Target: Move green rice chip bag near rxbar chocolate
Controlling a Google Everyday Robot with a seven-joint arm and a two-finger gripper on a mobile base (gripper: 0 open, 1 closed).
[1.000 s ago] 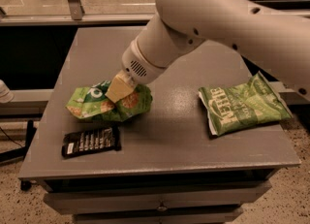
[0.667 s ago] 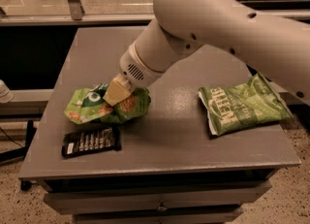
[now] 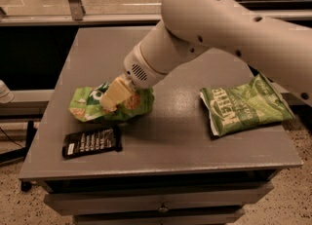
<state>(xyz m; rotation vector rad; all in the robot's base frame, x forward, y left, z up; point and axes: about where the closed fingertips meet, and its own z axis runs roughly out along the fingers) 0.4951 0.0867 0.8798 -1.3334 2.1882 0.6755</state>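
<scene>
The green rice chip bag (image 3: pixel 87 104) is a crumpled light-green bag on the left half of the grey table (image 3: pixel 165 136). My gripper (image 3: pixel 115 96) reaches down from the upper right and is opening at the bag's middle, its cream fingers (image 3: pixel 117 91) close to the crinkled foil. The bag rests on or just above the tabletop. The rxbar chocolate (image 3: pixel 91 141) is a flat black wrapper with white text, lying just in front of the bag near the table's front-left corner, with a small gap between them.
A larger, darker green Kettle bag (image 3: pixel 243 107) lies flat on the right side of the table. The white arm (image 3: pixel 219 29) spans the upper right. Table edges are close at the left and front; drawers sit below the front edge.
My gripper has hardly moved but is now opening at the green bag. The black bar and the Kettle bag have not moved.
</scene>
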